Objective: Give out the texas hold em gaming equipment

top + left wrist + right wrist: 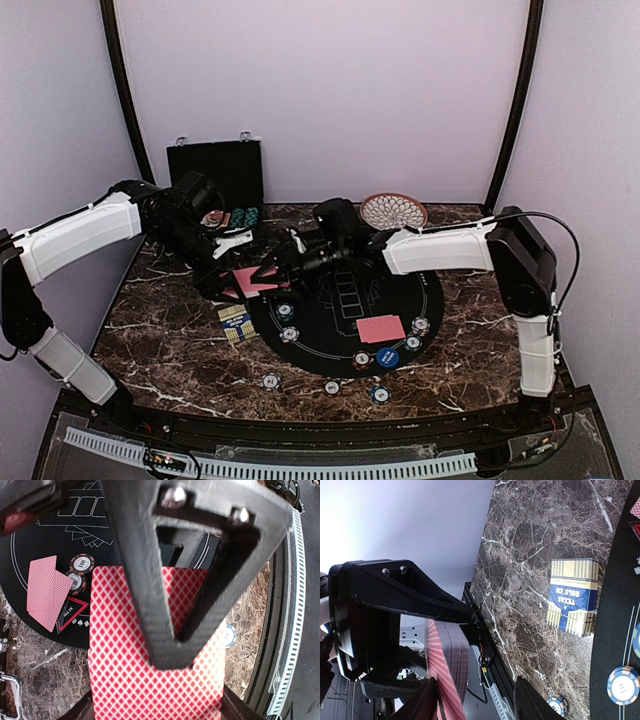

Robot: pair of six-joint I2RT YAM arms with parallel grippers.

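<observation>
My left gripper (222, 280) is shut on a deck of red-backed playing cards (252, 281), held by its edges above the mat's left rim. In the left wrist view the deck (130, 680) fills the space between my fingers (82, 709). My right gripper (275, 270) has reached over from the right and is open; one black finger (150, 580) lies across the deck's back. In the right wrist view the deck (455, 655) stands edge-on beside one finger (425, 700), with a gap to the other. Two red-backed cards (381, 328) lie on the black mat (345, 300), and striped chips (289, 334) are spread around it.
A blue and gold card box (235, 322) lies left of the mat. A blue button (388, 357) and a red-triangle marker (70, 612) sit near the cards. The black case (215, 170) stands at the back with green chips (243, 216). The patterned plate (393, 210) is at the back.
</observation>
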